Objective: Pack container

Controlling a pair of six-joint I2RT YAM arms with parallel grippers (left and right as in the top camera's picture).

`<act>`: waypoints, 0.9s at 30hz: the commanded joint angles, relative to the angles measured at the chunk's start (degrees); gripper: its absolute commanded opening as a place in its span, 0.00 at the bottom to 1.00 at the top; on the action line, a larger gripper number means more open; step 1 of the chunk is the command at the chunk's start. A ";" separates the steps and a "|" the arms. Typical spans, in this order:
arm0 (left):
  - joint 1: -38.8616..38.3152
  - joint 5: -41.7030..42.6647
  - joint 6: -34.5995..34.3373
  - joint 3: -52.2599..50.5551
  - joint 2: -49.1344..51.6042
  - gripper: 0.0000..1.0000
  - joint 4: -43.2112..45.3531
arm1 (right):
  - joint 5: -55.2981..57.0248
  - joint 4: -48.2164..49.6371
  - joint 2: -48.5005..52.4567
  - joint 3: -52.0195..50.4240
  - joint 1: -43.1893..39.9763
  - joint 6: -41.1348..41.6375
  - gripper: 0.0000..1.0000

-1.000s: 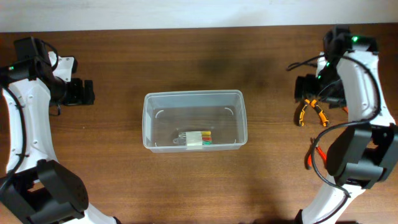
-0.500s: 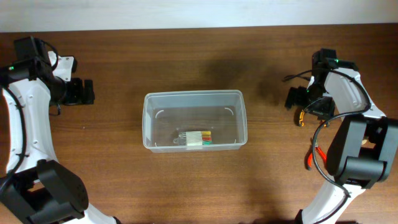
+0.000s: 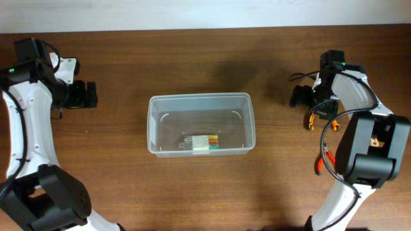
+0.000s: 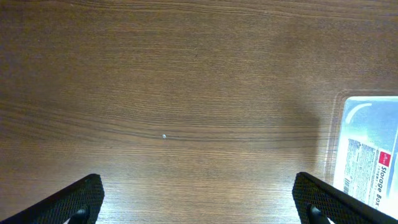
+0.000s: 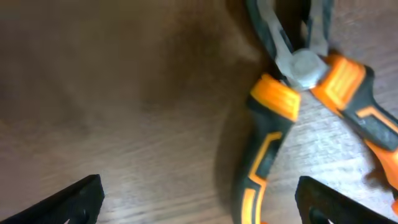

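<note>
At the right end of the dark wooden counter point(image 3: 270, 58), my right fingers point(image 5: 74, 199) stand spread wide with nothing between them, low over the orange-and-black-handled steel pliers point(image 5: 292, 106). In my wrist view the pliers lie right of my centre line. The pivot is up top, one handle runs down toward my gap, and the other slants off to the right edge.

I judge the step in hand is lining up for a pickup. Doing it well means shifting right until the two handles just below the pivot sit squarely between my fingers. I should turn my wrist so I close across the handles, not along them. Then I come down until my tips nearly touch the wood before squeezing. The rubbery grips ought to hold well, while the bare metal nose could slip. A pinch on one handle alone would likely let the tool swing open as I lift.

The clear, colourless rectangular plastic container point(image 3: 199, 96) sits mid-counter, well apart to my left. A small clear case point(image 3: 204, 143) of coloured bits lies by its near wall, so the far side is free. My left fingers point(image 4: 74, 202) are also wide open and empty, over bare wood near the container's left end.
</note>
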 commanded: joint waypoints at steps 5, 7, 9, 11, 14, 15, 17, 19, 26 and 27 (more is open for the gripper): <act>0.46 0.83 -0.61 -0.28 0.50 0.99 0.07 | 2.95 0.79 0.33 -0.24 -0.26 1.20 0.99; 0.46 0.83 -0.61 -0.28 0.50 0.99 0.07 | 3.17 0.74 0.33 -0.24 -0.28 1.14 0.99; 0.46 0.83 -0.61 -0.28 0.50 0.99 0.09 | 3.80 0.55 0.33 -0.24 -0.28 1.20 0.99; 0.46 0.83 -0.61 -0.28 0.50 0.99 0.09 | 4.87 0.13 0.33 -0.24 -0.26 1.60 0.99; 0.46 0.83 -0.61 -0.28 0.50 0.99 0.07 | 6.49 -0.09 0.33 -0.24 -0.26 1.53 0.99; 0.46 0.83 -0.61 -0.28 0.50 0.99 0.07 | 6.58 -0.04 0.33 -0.24 -0.28 1.53 0.99; 0.46 0.83 -0.61 -0.28 0.50 0.99 0.09 | 6.49 0.02 0.33 -0.24 -0.26 1.51 0.99; 0.46 0.83 -0.61 -0.28 0.50 0.99 0.07 | 6.27 0.02 0.33 -0.24 -0.26 1.51 0.99; 0.46 0.83 -0.61 -0.28 0.50 0.99 0.07 | 6.36 -0.07 0.48 -0.26 -0.26 1.53 0.99; 0.46 0.83 -0.61 -0.28 0.50 0.99 0.07 | 6.36 -0.07 0.70 -0.26 -0.26 1.53 0.99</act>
